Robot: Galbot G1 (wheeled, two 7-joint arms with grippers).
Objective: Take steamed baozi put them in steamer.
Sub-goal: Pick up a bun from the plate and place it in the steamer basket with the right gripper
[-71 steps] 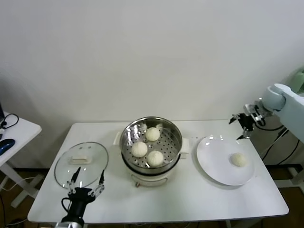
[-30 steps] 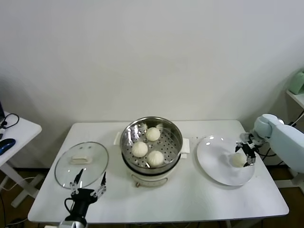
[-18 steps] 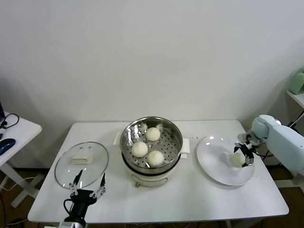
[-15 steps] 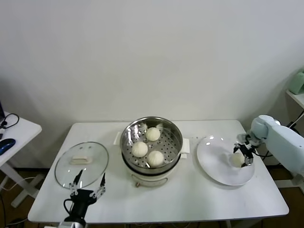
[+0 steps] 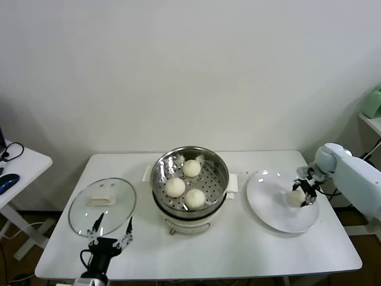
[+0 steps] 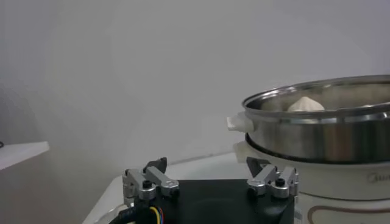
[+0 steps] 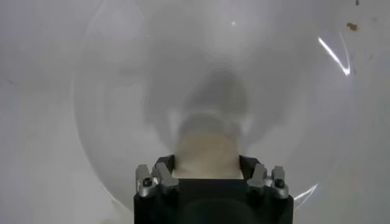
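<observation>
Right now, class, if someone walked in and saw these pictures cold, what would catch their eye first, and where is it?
The shiny steamer at the table's middle, with three baozi on its perforated floor. Next, the right gripper closed around the last baozi on the white plate to the robot's right. The glass lid lies flat to the left, with the idle left gripper in front of it.

1. White table [image 5: 238,250] carries all items.
2. Round glass lid [image 5: 102,206] with pale handle lies flat at the table's left end.
3. White plate [image 5: 268,211] sits at the right end.
4. Smaller side table [image 5: 24,162] stands far left.
</observation>
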